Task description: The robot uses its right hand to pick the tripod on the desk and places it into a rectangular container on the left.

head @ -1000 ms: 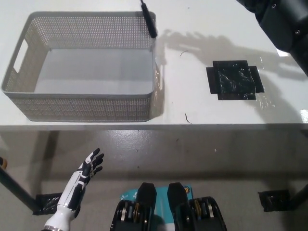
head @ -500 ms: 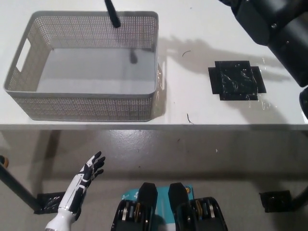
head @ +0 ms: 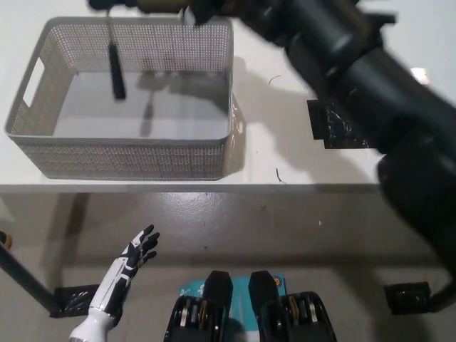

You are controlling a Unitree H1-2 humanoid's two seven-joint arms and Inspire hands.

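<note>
I see the tripod hanging over the rectangular container, above its rear half and towards its left side. One black leg points straight down into the basket, its tip above the pale floor, and it throws a grey shadow on that floor just to the right. The top of the tripod runs sideways along the upper edge of the picture, where a tan and black part meets my right hand. That hand is mostly cut off by the frame edge, yet the fingers look wrapped around the tripod's upper end, holding it clear of the basket's mesh walls. I cannot tell whether the leg touches the bottom; it looks apart from it.

The black right arm sweeps in from the right side of the picture, crossing over the white counter and covering part of the black tape patch stuck there. The container is a grey perforated basket with a handle slot in its left wall, standing near the counter's front edge.

My white left hand rests low at the lower left, below the counter edge and over the floor, fingers spread apart and holding nothing.
</note>
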